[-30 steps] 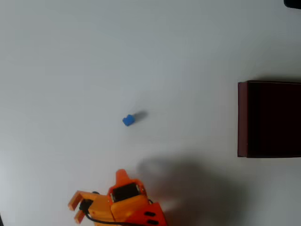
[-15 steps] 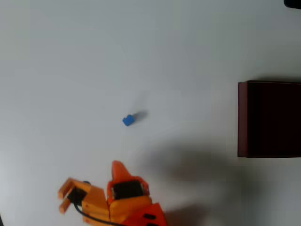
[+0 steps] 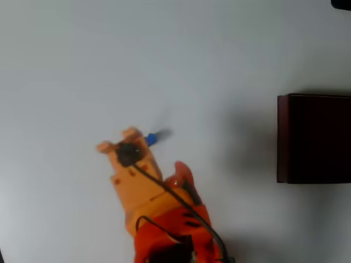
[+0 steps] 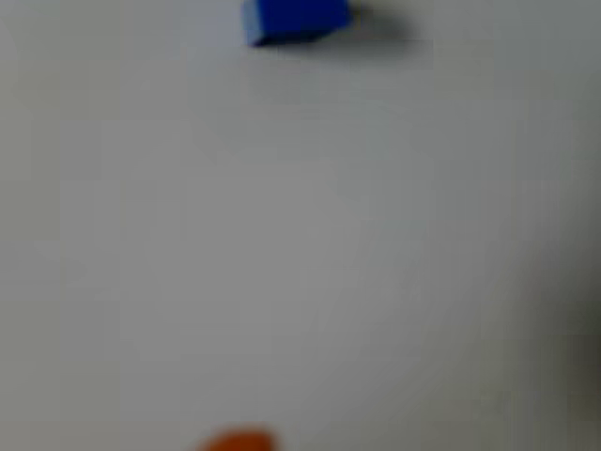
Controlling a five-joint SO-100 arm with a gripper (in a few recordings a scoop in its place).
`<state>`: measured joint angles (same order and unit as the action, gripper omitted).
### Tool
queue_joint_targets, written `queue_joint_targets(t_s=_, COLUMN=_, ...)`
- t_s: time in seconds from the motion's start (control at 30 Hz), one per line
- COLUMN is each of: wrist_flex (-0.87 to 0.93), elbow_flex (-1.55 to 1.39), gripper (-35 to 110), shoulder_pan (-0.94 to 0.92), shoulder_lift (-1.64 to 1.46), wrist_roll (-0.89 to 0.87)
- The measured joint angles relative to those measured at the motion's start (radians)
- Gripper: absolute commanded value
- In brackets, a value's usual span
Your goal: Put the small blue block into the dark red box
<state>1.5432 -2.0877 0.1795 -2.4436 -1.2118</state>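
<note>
The small blue block lies on the white table near the middle of the overhead view. My orange gripper is above the table, just below the block in that view, open, with nothing between the fingers. The wrist camera's mount partly covers the block's left edge. In the blurred wrist view the block sits at the top edge and an orange fingertip shows at the bottom. The dark red box stands at the right edge, far from the block, its inside near-black.
The arm's orange and red body with a black cable reaches up from the bottom edge. A dark object sits in the top right corner. Bare white table lies between the block and the box.
The gripper rose, turned and moved closer to the block in the overhead view. The block and the box have not moved.
</note>
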Motion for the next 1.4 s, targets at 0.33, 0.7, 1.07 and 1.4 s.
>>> queue_joint_targets(t_s=0.33, wrist_flex=-0.051, elbow_flex=-0.078, gripper=28, shoulder_pan=0.120, shoulder_lift=0.078, wrist_roll=-0.856)
queue_joint_targets(t_s=0.7, wrist_flex=-0.281, elbow_flex=-0.072, gripper=31, shoulder_pan=0.110, shoulder_lift=0.382, wrist_roll=-1.244)
queue_joint_targets(t_s=1.07, wrist_flex=-0.328, elbow_flex=-0.003, gripper=31, shoulder_pan=0.100, shoulder_lift=0.574, wrist_roll=-1.399)
queue_joint_targets(t_s=1.4, wrist_flex=-0.357, elbow_flex=0.109, gripper=30, shoulder_pan=0.163, shoulder_lift=0.696, wrist_roll=-1.500)
